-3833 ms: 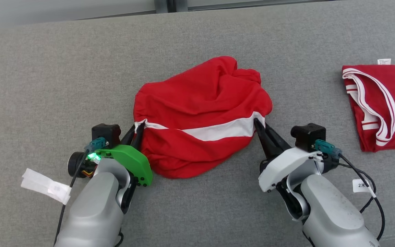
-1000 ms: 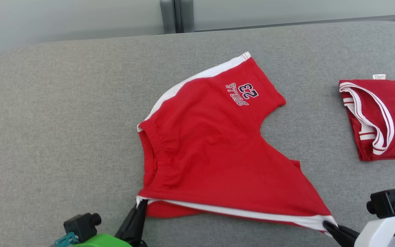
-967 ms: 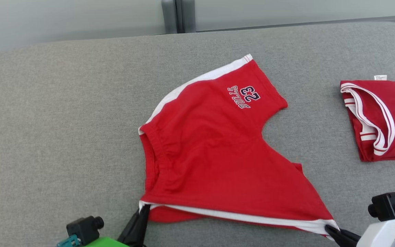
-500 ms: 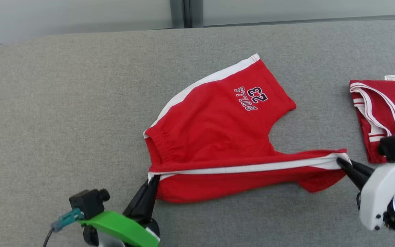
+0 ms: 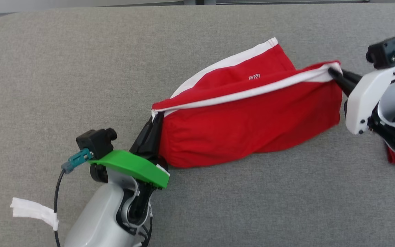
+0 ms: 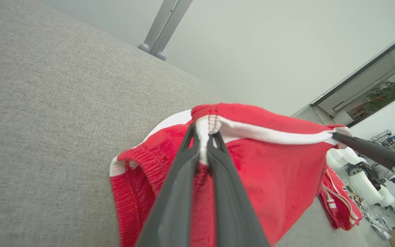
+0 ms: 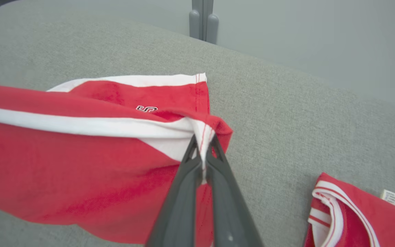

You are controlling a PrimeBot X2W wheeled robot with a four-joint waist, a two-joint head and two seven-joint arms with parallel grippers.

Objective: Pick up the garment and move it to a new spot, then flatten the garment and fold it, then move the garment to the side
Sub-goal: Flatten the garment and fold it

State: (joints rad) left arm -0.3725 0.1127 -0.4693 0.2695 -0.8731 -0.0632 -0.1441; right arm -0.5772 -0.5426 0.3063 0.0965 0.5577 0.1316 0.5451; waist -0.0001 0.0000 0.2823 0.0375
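Observation:
The garment (image 5: 249,123) is a pair of red shorts with white side stripes, lifted and stretched between my two grippers above the grey table (image 5: 63,85). My left gripper (image 5: 156,115) is shut on the waistband end of the near white stripe, seen up close as the garment (image 6: 273,164) pinched in the left gripper (image 6: 203,137). My right gripper (image 5: 331,70) is shut on the leg-hem end of that same stripe; the wrist view shows the garment (image 7: 81,157) caught in the right gripper (image 7: 202,140). The far leg lies on the table under the raised half.
A second red garment with white striped trim (image 7: 348,216) lies folded on the table to the right, mostly hidden behind my right arm (image 5: 389,109) in the head view. A white tag (image 5: 33,211) hangs from my left arm's cable.
Both grippers have lifted and carried the near stripe edge away from me over the far leg, so the near half now hangs over it. The printed number is nearly covered.

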